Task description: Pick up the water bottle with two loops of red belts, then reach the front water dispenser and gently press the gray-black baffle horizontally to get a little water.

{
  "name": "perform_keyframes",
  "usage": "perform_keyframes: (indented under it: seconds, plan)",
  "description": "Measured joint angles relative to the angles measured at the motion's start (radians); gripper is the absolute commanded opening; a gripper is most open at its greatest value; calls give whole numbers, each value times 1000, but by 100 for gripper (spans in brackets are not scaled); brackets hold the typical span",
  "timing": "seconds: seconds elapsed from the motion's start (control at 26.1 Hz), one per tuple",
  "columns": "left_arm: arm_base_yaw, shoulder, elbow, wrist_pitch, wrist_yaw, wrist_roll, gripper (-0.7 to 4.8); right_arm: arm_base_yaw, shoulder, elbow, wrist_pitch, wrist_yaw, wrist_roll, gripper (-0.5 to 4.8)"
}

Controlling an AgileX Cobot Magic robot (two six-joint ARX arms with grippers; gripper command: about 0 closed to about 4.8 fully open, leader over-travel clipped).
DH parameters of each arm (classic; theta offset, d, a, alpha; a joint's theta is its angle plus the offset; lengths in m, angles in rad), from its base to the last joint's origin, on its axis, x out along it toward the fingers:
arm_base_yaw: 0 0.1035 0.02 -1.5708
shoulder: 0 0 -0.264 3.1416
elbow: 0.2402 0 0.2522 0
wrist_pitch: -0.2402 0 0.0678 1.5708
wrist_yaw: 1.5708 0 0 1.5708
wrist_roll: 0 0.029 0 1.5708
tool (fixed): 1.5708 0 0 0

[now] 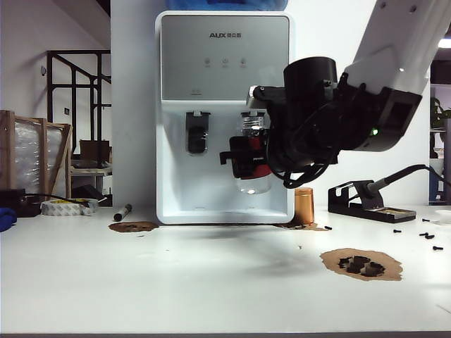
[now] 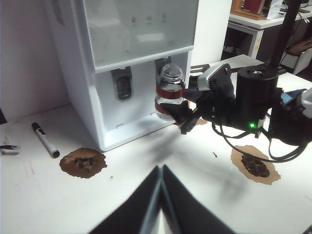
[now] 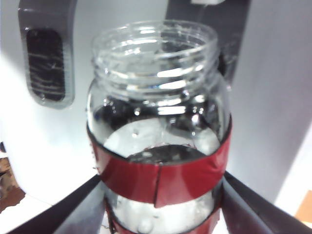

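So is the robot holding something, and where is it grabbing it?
Yes. The right gripper holds the bottle by its body, fingers on the red bands, up in the dispenser bay. The left gripper is shut and holds nothing.

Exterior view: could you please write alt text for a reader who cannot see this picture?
The right gripper holds a clear water bottle with red bands in the air, upright, in the bay of a white AUX water dispenser, at its right-hand dark lever. A copper-coloured cylinder stands on the white table beside the dispenser.
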Motion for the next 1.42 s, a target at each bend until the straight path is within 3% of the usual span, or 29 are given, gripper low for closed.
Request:
perform_keyframes:
  seconds: [0.27, 0.46, 0.77, 1.04, 1.23, 1.42]
  plan:
    - [0, 0, 0, -3, 0, -3, -5, 52, -68, -82, 16, 41, 0, -5]
    - [0, -16, 9, -71, 30, -3, -5, 159, -101, -200, 184, 31, 3, -5]
    - [0, -48, 33, -168, 77, -3, -5, 180, -105, -323, 327, -90, 172, -5]
    - [0, -95, 74, -237, 84, 37, -5, 181, -103, -374, 337, -384, 171, -5]
    - [0, -103, 75, -350, 84, 48, -5, 186, -79, -373, 290, -381, 37, -5]
    - [0, -122, 75, -376, 83, 48, -5, 195, 14, -374, 315, -354, 25, -5]
